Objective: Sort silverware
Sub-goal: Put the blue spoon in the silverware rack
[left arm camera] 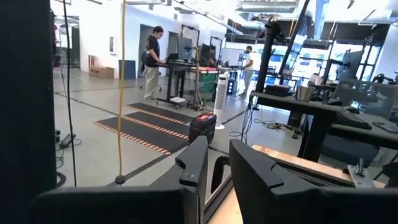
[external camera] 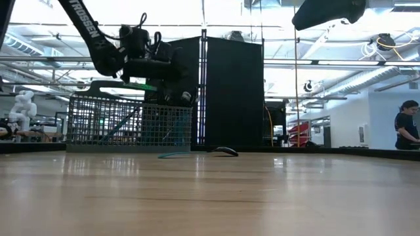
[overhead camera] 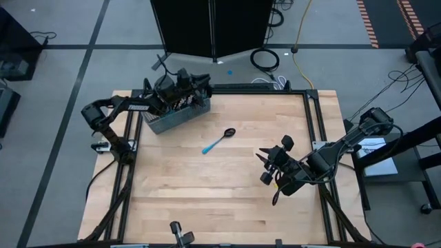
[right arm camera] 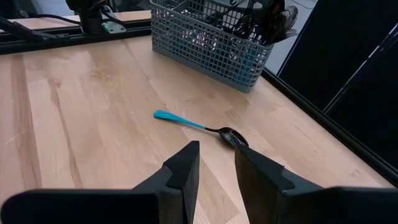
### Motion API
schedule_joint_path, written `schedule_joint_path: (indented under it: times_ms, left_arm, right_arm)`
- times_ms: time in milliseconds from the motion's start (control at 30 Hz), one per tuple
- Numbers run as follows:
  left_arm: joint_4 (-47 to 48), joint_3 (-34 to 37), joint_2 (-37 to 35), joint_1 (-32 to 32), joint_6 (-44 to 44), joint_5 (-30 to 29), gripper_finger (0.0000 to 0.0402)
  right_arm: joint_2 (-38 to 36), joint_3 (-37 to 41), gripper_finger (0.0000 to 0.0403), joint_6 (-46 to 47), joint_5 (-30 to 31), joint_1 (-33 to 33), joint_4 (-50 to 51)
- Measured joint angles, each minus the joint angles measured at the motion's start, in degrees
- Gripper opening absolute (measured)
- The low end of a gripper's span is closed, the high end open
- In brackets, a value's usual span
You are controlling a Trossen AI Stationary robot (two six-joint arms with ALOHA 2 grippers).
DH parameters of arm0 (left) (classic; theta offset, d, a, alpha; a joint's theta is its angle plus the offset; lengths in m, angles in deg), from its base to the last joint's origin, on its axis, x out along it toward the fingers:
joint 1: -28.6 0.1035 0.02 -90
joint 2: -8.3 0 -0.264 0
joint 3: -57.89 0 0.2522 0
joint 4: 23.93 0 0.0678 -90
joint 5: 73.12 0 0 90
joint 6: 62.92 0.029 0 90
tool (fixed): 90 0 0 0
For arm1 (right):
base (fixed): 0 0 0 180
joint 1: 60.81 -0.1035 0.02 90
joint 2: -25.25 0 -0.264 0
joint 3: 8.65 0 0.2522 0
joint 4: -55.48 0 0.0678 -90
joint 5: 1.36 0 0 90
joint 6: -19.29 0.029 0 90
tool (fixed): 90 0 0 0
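Note:
A spoon (overhead camera: 219,141) with a light-blue handle and a dark head lies flat on the wooden table near its middle; it also shows in the right wrist view (right arm camera: 199,126) and the low view (external camera: 197,153). The grey wire-mesh basket (overhead camera: 172,116) stands at the far left, with dark silverware heads (right arm camera: 261,18) sticking up out of it. My left gripper (left arm camera: 217,173) hovers above the basket's far right end (overhead camera: 204,84), pointing level, open a little with nothing between its fingers. My right gripper (right arm camera: 216,168) hangs over the table's right part (overhead camera: 265,165), open and empty, facing the spoon.
A black cabinet (overhead camera: 213,27) stands just beyond the far edge, and black rails (overhead camera: 313,117) frame the table. Bare wood (overhead camera: 207,200) spreads across the near half. People stand in the room behind (external camera: 407,128), far from the table.

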Motion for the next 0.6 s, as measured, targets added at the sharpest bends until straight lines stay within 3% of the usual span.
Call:
schedule_joint_path:
  times_ms: [133, 300, 467, 600]
  left_arm:
    - [2.05, 0.0, -3.7, 0.0, 0.67, 0.28, 0.0066]
    - [11.09, -0.01, -10.58, -1.31, 4.58, 3.08, 0.0066]
    - [28.46, -0.06, -14.1, -9.07, 15.97, 5.39, 0.0066]
    - [38.07, -0.04, -13.17, -17.92, 21.0, -1.95, 0.0066]
  right_arm:
    - [0.0, 0.0, 0.0098, 0.0, -0.2, 0.0, 0.0]
    - [0.0, 0.0, 0.0098, 0.0, -1.33, 0.0, 0.0]
    - [0.0, 0.0, 0.0098, 0.0, -1.32, 0.0, 0.02]
    - [0.0, 0.0, 0.0098, 0.33, -1.31, 0.0, -0.04]
